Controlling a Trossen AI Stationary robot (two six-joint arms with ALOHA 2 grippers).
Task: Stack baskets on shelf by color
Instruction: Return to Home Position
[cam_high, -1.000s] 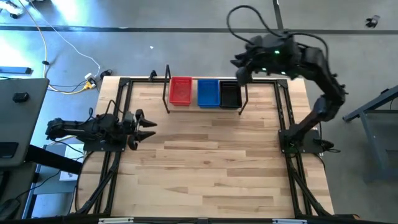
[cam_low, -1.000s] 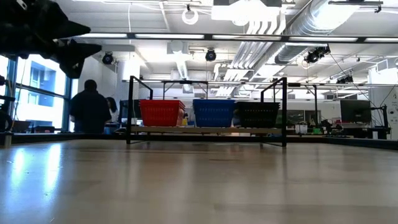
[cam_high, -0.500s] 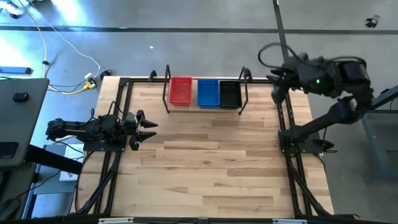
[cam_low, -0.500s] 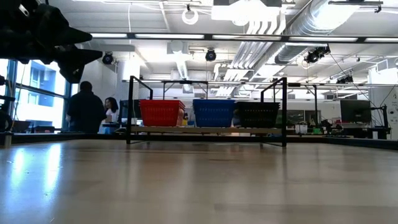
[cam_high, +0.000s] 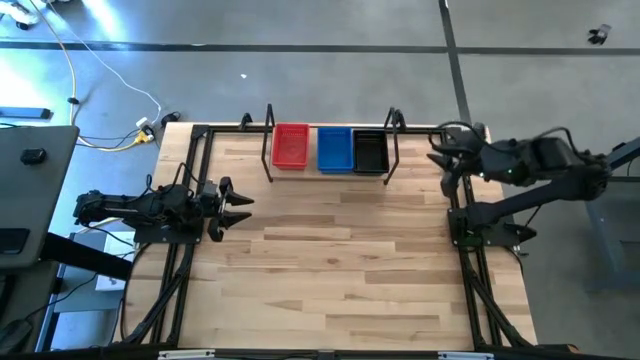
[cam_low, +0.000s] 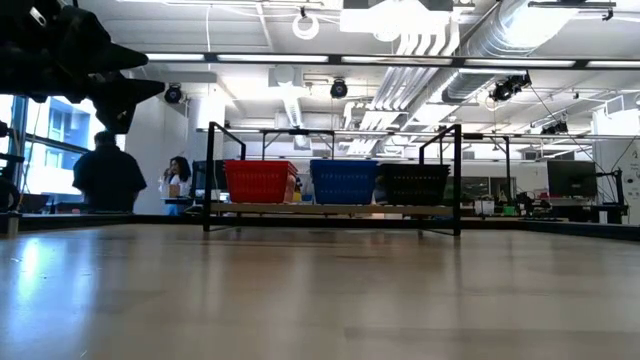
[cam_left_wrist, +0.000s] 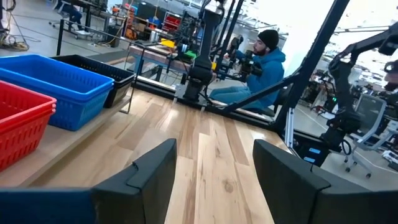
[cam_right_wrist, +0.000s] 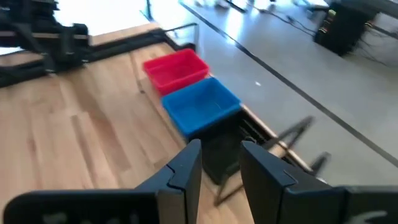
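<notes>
On the shelf along the far edge of the table: three lots in one row between the black wire uprights. Red baskets at the left end, blue baskets in the middle, black baskets at the right end. Close side by side, upright, open tops up. Hard to count the layers in each lot.

At the table's left edge, low over the frame rail and well apart from the shelf: the left gripper, pointing in across the wood. Fingers about half open in its wrist view, nothing between them, touching nothing.

Out at the table's right edge, just beyond the shelf's right upright: the right gripper, pointing back toward the baskets. Fingers only narrowly apart in its wrist view, nothing held, clear of shelf and baskets alike.

Beyond the table: a seated person in a blue hooded top and dark cap.
</notes>
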